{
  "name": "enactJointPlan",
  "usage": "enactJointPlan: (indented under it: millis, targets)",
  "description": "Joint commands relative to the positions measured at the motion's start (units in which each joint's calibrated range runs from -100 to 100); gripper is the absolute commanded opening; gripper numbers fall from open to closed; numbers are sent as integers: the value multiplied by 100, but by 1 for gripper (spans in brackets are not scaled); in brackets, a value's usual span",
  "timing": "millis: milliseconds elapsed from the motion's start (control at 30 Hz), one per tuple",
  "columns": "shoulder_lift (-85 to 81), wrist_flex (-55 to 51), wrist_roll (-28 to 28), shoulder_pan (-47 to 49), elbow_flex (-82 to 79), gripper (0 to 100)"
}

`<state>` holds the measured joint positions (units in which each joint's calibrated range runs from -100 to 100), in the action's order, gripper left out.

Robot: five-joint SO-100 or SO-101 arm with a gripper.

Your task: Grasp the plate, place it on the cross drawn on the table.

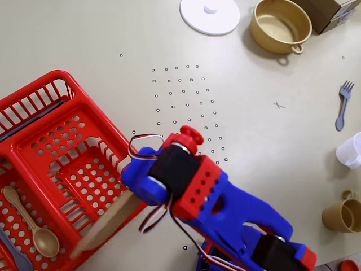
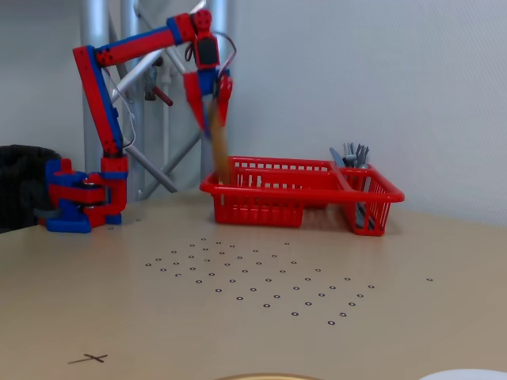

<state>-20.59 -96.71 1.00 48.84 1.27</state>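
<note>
A tan plate (image 2: 219, 150) hangs on edge from my gripper (image 2: 215, 117), its lower rim at the near left corner of the red dish basket (image 2: 301, 192). In the overhead view the plate (image 1: 107, 223) shows as a blurred tan strip over the basket's (image 1: 34, 121) right rim, below the arm's wrist. The jaws are shut on the plate's upper edge. The small drawn cross (image 1: 278, 105) lies on the bare table to the right in the overhead view, and near the front left in the fixed view (image 2: 93, 359). The fingertips are hidden under the arm in the overhead view.
A tan spoon (image 1: 34, 226) lies in the basket, and cutlery (image 2: 355, 155) stands at its right end. A white lid (image 1: 210, 14), tan pot (image 1: 280, 25), box (image 1: 330, 11), blue-grey fork (image 1: 343, 104), white cup (image 1: 351, 151) and tan mug (image 1: 342, 215) line the table's edges.
</note>
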Motion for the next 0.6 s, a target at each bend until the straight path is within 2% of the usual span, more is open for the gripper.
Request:
enactJointPlan:
  millis: [0, 267, 567]
  targets:
    - [-190, 18, -161, 120, 535, 0]
    - [-308, -111, -435, 235, 1007, 0]
    - [-384, -127, -493, 141, 1823, 0]
